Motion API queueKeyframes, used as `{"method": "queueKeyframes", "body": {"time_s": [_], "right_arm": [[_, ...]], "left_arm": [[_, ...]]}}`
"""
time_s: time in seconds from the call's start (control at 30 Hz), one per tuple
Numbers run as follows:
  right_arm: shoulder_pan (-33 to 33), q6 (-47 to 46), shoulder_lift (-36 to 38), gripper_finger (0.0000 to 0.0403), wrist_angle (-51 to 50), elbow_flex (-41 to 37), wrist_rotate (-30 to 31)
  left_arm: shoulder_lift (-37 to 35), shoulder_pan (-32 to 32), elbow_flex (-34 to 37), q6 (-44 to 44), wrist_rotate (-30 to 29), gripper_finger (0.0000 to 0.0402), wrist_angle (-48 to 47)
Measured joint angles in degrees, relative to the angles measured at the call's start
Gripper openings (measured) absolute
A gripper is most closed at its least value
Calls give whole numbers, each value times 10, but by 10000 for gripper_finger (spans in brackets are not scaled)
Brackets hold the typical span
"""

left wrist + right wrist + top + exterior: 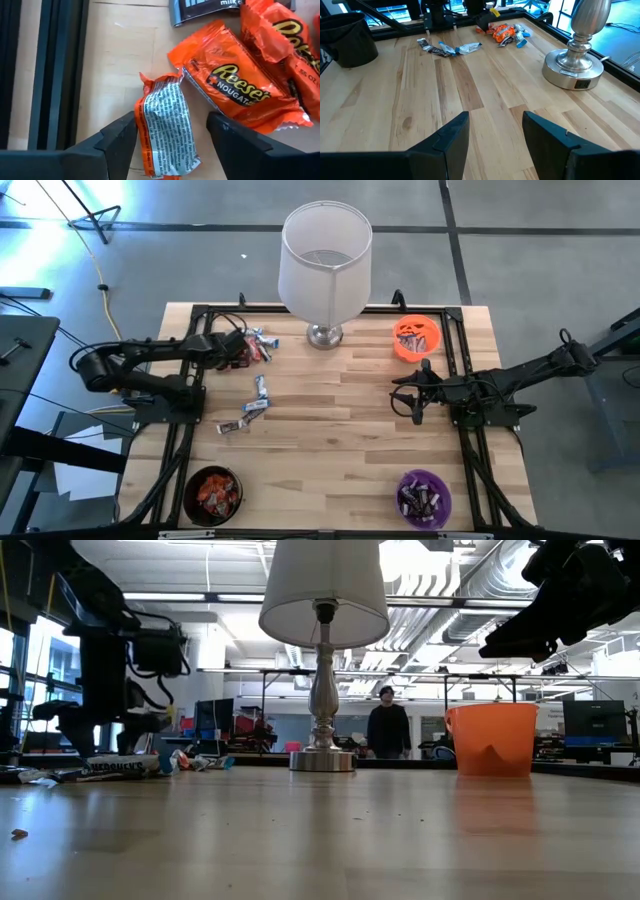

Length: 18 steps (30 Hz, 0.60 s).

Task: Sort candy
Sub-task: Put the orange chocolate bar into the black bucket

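Note:
A pile of wrapped candy (255, 345) lies on the table's far left, and a few silvery and dark bars (255, 395) lie nearer the middle. My left gripper (170, 131) is open, low over the pile, with its fingers on either side of one orange candy (165, 127) that lies flat on the wood, small-print side up. A larger orange Reese's pack (235, 82) lies beside it. My right gripper (495, 125) is open and hovers above bare wood on the table's right (415, 395), near the orange bowl (417, 337). My left gripper comes at the orange candy from above. One finger (122, 135) stands right at the candy's long edge (141, 117), and I cannot tell whether it touches. The other finger is clearly apart from it. The candy lies flat on the table.
A white-shaded lamp (325, 260) stands at the far middle on a metal base (572, 70). A black bowl (212, 492) with candy sits near left, and a purple bowl (424, 495) with candy near right. Bare wood spans the table's middle. A person (388, 730) stands far behind.

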<state>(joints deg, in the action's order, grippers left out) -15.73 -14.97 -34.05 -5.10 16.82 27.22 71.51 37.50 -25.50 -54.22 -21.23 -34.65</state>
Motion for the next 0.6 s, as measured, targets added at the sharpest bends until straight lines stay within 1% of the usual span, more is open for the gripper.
{"method": "queueKeyframes", "body": {"time_s": [0.1,0.6], "right_arm": [[0,0,0,180,0,0,0],[0,0,0,180,0,0,0]], "left_arm": [[-5,0,1,15,10,217,3],[-5,0,-1,36,19,91,0]]}}
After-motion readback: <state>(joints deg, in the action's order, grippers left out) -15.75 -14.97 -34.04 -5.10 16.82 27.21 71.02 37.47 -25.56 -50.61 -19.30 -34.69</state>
